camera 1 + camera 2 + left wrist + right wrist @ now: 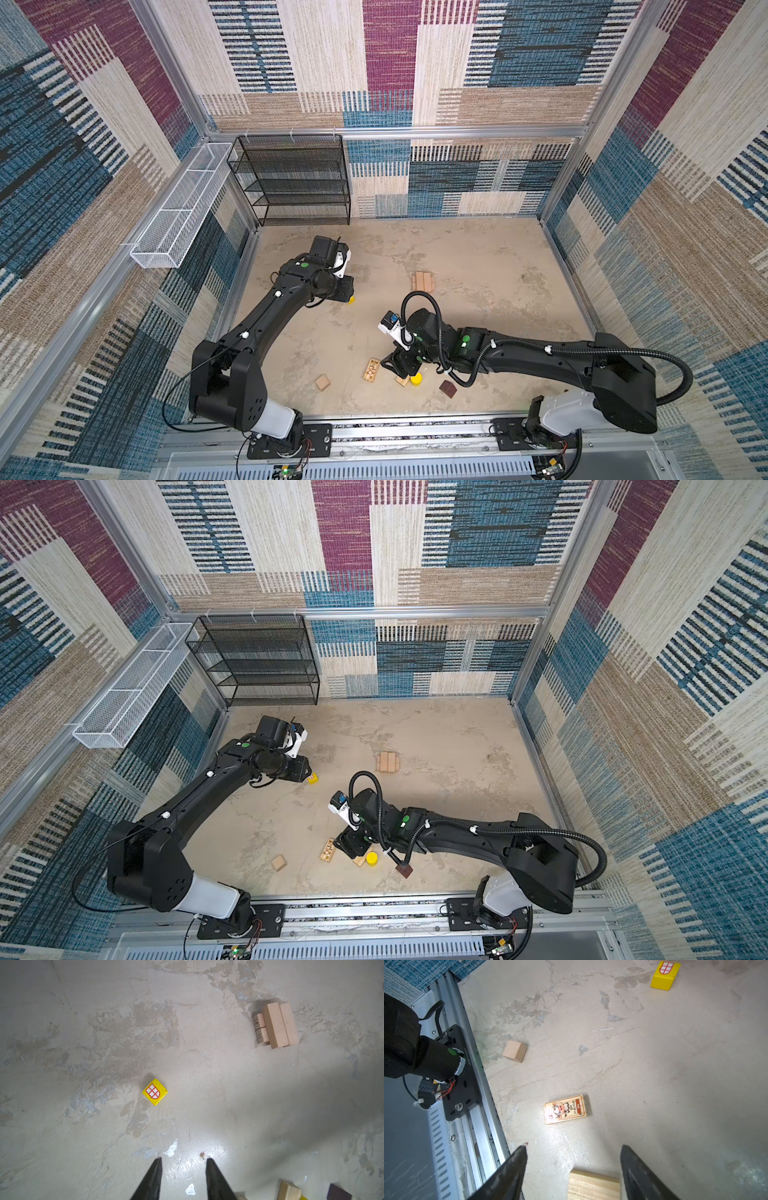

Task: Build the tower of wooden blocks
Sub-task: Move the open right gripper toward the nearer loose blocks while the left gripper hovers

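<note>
I see walls lined with patchwork carpet in blue, magenta and beige, edged by an aluminium frame. The counter is mottled beige with worn, darker patches. A black mesh shelf stands in the back left corner, and a white wire basket hangs on the left wall.

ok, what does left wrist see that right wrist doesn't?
Only left wrist: the stacked pale planks, a corner of the dark brown block, and the left gripper, jaws apart and empty.
Only right wrist: the tan cube, the ox-print plank, the base rail, and the right gripper, open.
Both: the yellow cube with its red-and-white shield, the mottled floor, and probably the plain plank.
</note>
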